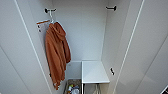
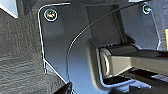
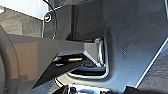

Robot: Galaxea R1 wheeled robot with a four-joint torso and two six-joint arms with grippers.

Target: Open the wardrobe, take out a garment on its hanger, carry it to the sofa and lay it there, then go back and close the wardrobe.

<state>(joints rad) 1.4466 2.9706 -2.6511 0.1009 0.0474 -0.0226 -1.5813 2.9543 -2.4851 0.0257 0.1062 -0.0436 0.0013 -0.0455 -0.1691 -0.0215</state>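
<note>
You're facing the open wardrobe [image 1: 85,37], doors swung wide: orange hoodie [image 1: 57,53] hangs far left from a rail stub [image 1: 48,10], white shelf [image 1: 94,72] low right, no white garment visible inside, tool state on either arm can't be told.

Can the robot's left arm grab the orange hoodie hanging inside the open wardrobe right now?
Probably yes: the wardrobe doors stand open and nothing hangs in front of the orange hoodie, though how far the left arm sits from it can't be told.

Wardrobe [image 1: 85,37] open; orange hoodie [image 1: 57,53] hangs from hook; white shelf [image 1: 94,72] bare.
</note>
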